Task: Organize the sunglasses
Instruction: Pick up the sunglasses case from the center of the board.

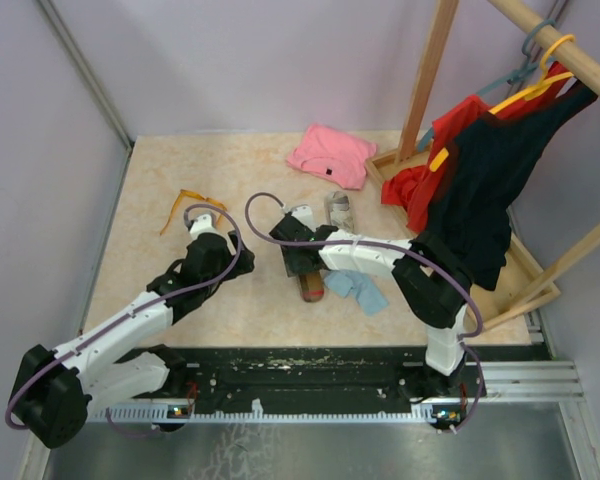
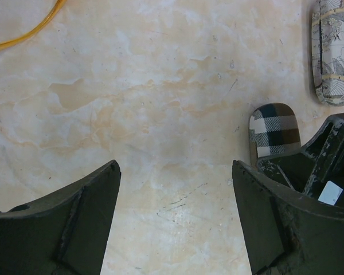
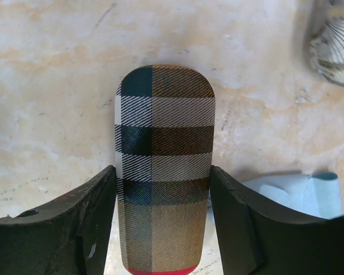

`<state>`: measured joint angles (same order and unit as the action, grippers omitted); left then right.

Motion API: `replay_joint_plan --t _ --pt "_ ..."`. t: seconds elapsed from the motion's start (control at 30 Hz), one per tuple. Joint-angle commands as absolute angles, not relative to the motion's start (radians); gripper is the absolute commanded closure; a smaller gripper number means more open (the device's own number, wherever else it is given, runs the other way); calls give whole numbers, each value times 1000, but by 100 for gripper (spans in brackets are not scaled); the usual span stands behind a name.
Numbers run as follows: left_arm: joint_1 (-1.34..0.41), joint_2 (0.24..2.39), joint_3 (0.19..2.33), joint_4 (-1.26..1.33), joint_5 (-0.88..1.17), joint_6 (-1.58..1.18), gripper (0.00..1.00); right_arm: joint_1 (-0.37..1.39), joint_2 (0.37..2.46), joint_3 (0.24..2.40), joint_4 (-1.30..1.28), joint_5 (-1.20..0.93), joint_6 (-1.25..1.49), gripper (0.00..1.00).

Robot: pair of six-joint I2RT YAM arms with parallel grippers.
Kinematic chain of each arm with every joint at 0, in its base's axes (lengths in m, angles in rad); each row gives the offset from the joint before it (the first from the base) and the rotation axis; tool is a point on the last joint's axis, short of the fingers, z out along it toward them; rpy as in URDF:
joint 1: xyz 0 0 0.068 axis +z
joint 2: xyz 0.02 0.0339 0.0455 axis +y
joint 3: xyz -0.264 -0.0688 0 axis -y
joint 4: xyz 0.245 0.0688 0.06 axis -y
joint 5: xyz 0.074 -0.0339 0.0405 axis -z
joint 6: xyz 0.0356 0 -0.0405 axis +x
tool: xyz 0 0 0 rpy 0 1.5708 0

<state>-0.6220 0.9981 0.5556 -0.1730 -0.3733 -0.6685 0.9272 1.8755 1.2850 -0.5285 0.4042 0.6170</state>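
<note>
The orange sunglasses (image 1: 193,207), thin and wiry with a translucent amber frame, are seen lying on the far left part of the table (image 1: 140,180), whose smooth top is marbled in cream and beige. They are well apart from both grippers, and only one curved arm of theirs is caught in the top-left corner of the left wrist view. The left gripper (image 2: 175,172) is held with its dark, scuffed fingers spread wide over bare tabletop, with nothing between them. The right gripper (image 3: 162,172) is set astride a plaid case (image 3: 163,114), a glossy oblong with a rounded far end, checked in brown, white and dark teal. Its matte black fingers are pressed against the two long sides. A thin red strip is seen at the case's near end; it belongs to the case itself. Just right of this case a soft, rumpled blue cloth (image 3: 298,192) is laid. A grey case (image 2: 332,51), rounded and printed with fine lines, is placed farther off. A folded pink shirt (image 1: 330,155) is seen near the far edge.
</note>
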Motion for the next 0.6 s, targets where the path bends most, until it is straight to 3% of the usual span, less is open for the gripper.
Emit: replay_joint_plan --t 0.0,0.17,0.37,0.57 --pt "-624 973 544 -168 -375 -657 16 939 1865 1310 -450 270 384 40" --pt "-624 968 545 -173 -389 -654 16 939 1880 1344 -462 196 242 35" --pt "-624 963 545 -184 -396 -650 16 940 1877 1369 -473 215 241 23" --pt "-624 952 541 -189 -404 -650 16 939 1856 1354 -460 192 229 21"
